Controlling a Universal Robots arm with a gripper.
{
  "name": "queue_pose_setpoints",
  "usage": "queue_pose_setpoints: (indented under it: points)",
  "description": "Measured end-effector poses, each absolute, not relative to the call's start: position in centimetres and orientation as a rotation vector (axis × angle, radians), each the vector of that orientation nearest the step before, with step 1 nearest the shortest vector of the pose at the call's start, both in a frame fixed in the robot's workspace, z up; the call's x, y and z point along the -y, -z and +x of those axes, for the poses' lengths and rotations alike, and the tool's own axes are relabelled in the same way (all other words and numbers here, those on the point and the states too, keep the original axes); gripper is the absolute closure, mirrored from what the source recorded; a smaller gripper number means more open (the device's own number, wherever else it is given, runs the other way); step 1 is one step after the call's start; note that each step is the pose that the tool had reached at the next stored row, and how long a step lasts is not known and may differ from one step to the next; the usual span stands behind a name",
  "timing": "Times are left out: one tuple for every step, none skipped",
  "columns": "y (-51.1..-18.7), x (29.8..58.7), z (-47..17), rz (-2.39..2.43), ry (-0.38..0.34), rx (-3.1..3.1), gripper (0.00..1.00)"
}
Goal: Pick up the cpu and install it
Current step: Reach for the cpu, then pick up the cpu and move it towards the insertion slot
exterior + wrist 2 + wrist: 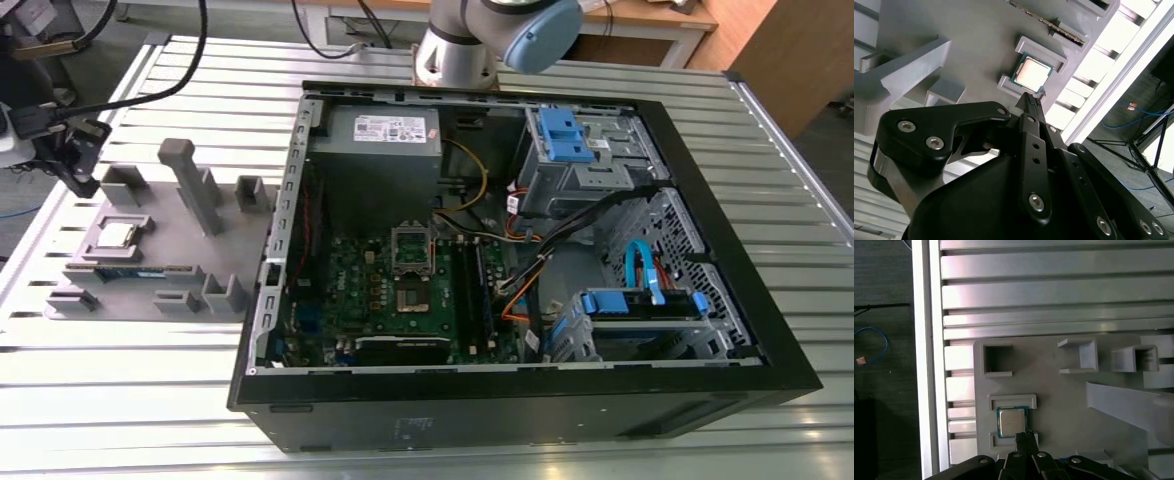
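And there was the gripper (1025, 436), its claw pinched closed with nothing between the tips, in both wrist views (1030, 99) poised right at one edge of the cpu (1012, 422); whether it touched the chip, I couldn't tell. The cpu (1033, 71) lay flat, shiny side up, seated in its shallow recess between two raised lips of the grey fixture tray (1064, 405). In the exterior view, the cpu (118, 235) showed on the tray (167, 240) at roughly five o'clock from the dark gripper head (83, 180), and the tray sat at nine o'clock of the open computer case (534, 405), just beside its wall. Inside the case, the green motherboard (360, 275) held the dark framed socket (410, 265) (nothing silver was in it). A long green memory stick (134, 270) lay on the tray at six o'clock of the cpu, all of it on the slatted metal table (134, 390).
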State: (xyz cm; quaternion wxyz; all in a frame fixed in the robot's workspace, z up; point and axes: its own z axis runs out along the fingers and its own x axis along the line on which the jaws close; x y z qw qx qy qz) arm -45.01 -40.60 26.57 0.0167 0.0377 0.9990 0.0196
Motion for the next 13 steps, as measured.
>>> queue_pose_setpoints:
  points:
    - [-26.45, 40.62, -45.01, 0.117, -0.061, -3.106, 0.89]
    - [-26.35, 40.65, -45.01, 0.117, -0.061, -3.106, 0.89]
    - [-26.26, 40.68, -45.01, 0.117, -0.061, -3.106, 0.89]
    - [-26.19, 40.71, -45.01, 0.117, -0.061, -3.106, 0.89]
    - [-26.12, 40.75, -45.01, 0.117, -0.060, -3.106, 0.89]
    - [-26.06, 40.76, -45.01, 0.117, -0.060, -3.106, 0.89]
    - [-26.02, 40.77, -45.01, 0.118, -0.060, -3.106, 0.89]
    - [-26.01, 40.77, -45.01, 0.118, -0.060, -3.106, 0.89]
    - [-25.98, 40.78, -45.01, 0.117, -0.060, -3.106, 0.89]
    - [-25.96, 40.78, -45.01, 0.117, -0.060, -3.106, 0.89]
    - [-25.95, 40.78, -45.01, 0.117, -0.060, -3.106, 0.89]
    - [-25.93, 40.78, -45.01, 0.117, -0.060, -3.106, 0.89]
    - [-25.91, 40.78, -45.01, 0.117, -0.060, -3.106, 0.89]
